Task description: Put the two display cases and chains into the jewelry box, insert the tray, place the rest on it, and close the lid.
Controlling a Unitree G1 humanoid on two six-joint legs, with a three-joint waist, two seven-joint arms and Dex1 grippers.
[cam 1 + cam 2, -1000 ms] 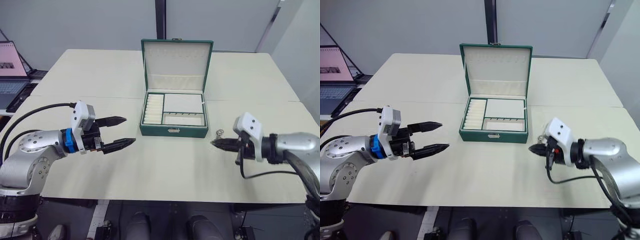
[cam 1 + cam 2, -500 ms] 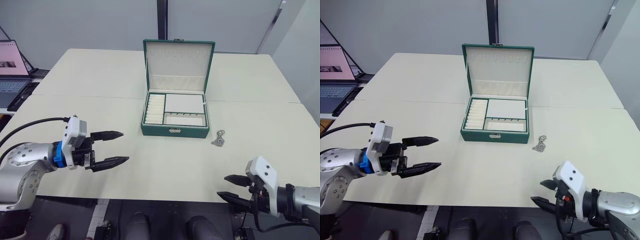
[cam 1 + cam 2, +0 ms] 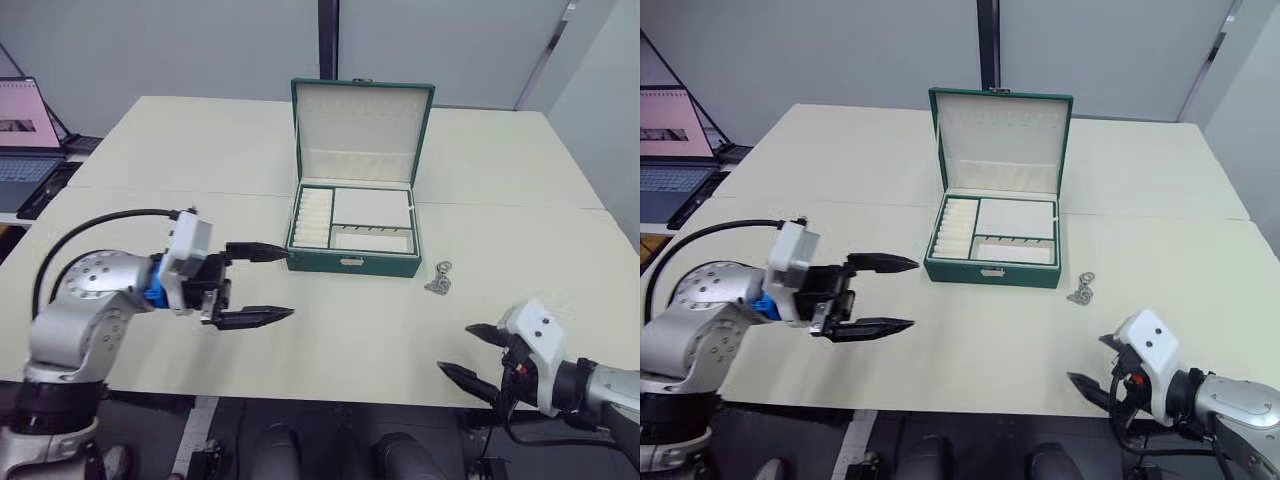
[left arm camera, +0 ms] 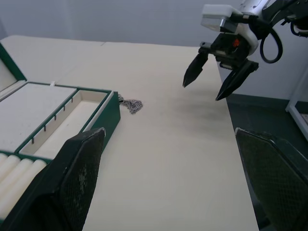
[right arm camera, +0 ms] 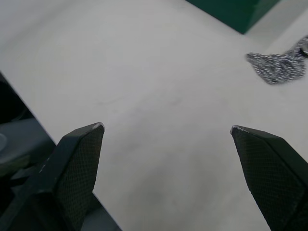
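Observation:
The dark green jewelry box (image 3: 352, 263) stands open mid-table, its lid (image 3: 362, 130) upright. The cream tray (image 3: 368, 207) sits inside it. One small silvery chain (image 3: 438, 278) lies on the table just right of the box's front corner. My left gripper (image 3: 291, 283) is open and hovers left of the box's front, with its upper fingertip close to the front left corner. Near the table's front right edge my right gripper (image 3: 454, 348) is open and empty, well short of the chain (image 5: 278, 65). The display cases are out of view.
A laptop (image 3: 20, 130) sits off the table's far left. A seam (image 3: 520, 204) crosses the tabletop behind the box's front half. The table's front edge (image 3: 330, 400) runs just under my right gripper.
My right gripper has opened and drawn back from beside the chain to the front edge. The chain stays on the table. My left gripper has moved right, closer to the box.

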